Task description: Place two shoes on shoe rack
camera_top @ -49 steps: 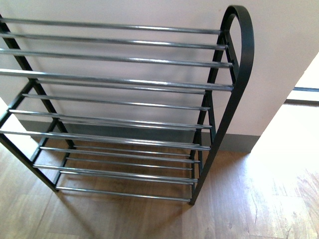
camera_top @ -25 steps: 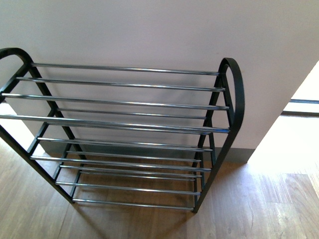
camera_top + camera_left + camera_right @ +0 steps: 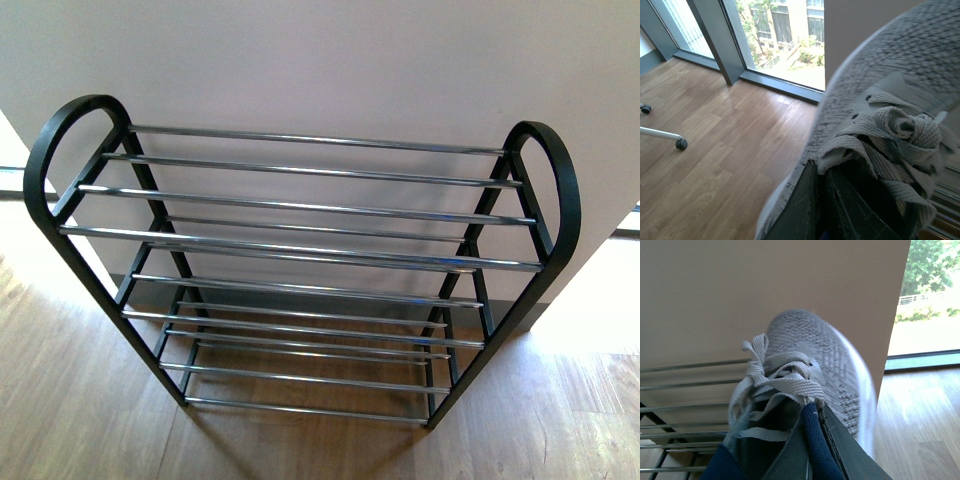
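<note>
The shoe rack (image 3: 300, 250) stands against a pale wall, black side frames rounded at the top and tiers of chrome rods, all bare. Neither arm shows in the front view. In the left wrist view a grey knit shoe (image 3: 900, 65) with grey laces fills the right of the frame, and my left gripper (image 3: 812, 200) is shut on the collar of it. In the right wrist view my right gripper (image 3: 812, 440) is shut on the navy-lined collar of a second grey shoe (image 3: 815, 350), which hangs in front of the rack's rods (image 3: 685, 385).
Wood floor (image 3: 80, 400) surrounds the rack. A tall window with a grey frame (image 3: 725, 45) lies to the left, and a chair caster (image 3: 681, 144) on a white leg sits on the floor there. Another bright window (image 3: 930, 300) lies past the wall's right edge.
The front view has swung left and pulled back: the rack has shifted right in frame, and both of its side frames now show.
</note>
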`<action>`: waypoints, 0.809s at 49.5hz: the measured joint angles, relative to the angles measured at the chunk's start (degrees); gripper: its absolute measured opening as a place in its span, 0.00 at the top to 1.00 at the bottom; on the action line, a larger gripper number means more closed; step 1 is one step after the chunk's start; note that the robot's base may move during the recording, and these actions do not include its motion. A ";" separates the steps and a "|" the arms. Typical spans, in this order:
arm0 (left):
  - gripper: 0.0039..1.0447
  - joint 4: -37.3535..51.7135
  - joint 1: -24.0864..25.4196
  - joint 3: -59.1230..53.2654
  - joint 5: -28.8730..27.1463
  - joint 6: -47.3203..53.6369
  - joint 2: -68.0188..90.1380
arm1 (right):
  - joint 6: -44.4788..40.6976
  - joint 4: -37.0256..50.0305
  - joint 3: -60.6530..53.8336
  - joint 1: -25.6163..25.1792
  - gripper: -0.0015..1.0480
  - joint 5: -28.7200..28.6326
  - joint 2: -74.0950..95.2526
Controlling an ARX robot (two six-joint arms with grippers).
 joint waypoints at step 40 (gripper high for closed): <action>0.98 0.00 -0.11 0.00 0.44 0.02 0.02 | 5.57 -11.23 24.04 20.70 0.99 13.42 27.34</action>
